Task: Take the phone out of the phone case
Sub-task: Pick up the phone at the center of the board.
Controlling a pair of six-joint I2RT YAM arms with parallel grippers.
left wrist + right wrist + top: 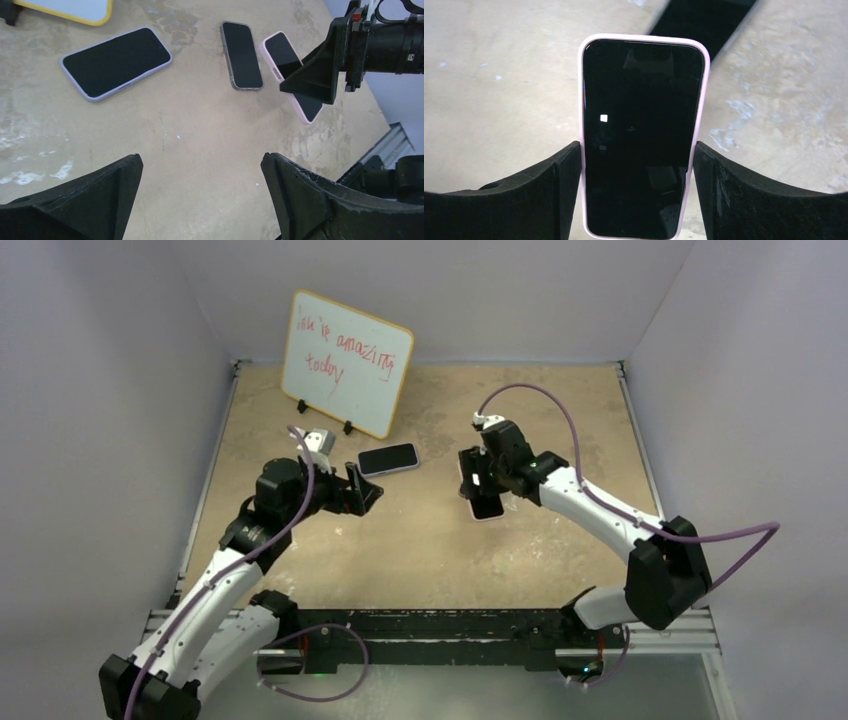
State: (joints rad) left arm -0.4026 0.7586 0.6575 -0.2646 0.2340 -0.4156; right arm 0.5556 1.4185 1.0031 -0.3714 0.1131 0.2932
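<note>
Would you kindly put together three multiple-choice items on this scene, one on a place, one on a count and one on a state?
1. Where is the pink-cased phone?
A. between the jaws of the left gripper
B. between the jaws of the right gripper
C. away from both grippers

2. How many phones show in the left wrist view?
A. two
B. three
C. four

3. How do the left gripper's jaws stand?
A. open and empty
B. shut on a phone
C. shut on nothing

Answers:
1 B, its jaws press both long edges of the pink case.
2 B, a lavender-cased phone and a grey-cased phone lie on the table near the pink one.
3 A, they stand wide apart with only bare table between them.
</note>
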